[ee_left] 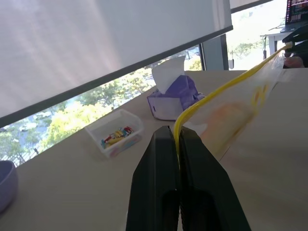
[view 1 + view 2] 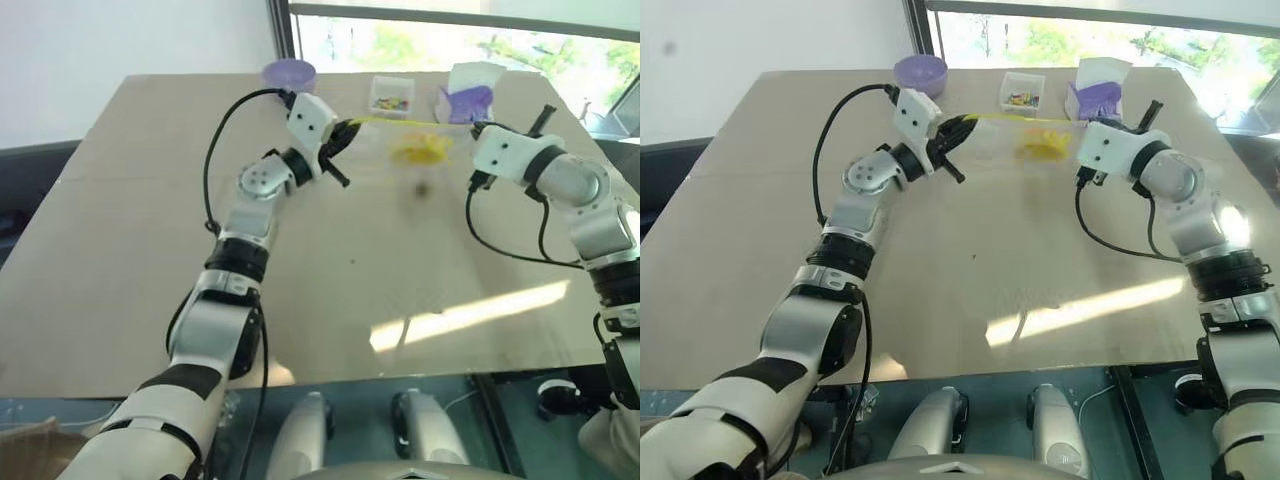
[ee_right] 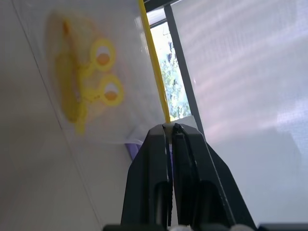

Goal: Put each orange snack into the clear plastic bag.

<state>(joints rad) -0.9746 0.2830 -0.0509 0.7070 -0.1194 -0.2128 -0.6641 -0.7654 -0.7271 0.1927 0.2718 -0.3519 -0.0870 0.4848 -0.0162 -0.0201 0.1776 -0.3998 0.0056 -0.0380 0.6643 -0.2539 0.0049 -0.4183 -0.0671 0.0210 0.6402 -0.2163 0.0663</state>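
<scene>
One clear plastic bag [image 2: 1025,135], see-through with a yellow zip strip, is held stretched above the surface [image 2: 970,260] near its far edge. The left hand [image 2: 962,127] is clenched on one end, the right hand [image 2: 1083,135] on the other. One orange snack [image 2: 1043,141] is seen inside.

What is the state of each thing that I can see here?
clear plastic bag: lifted off the table, stretched between both tools by its yellow zip strip.
orange snack: inside the bag.
left tool: shut on the zip strip.
right tool: shut on the zip strip.
small clear box: resting on the table.
tissue box: tissue sticking out.
</scene>
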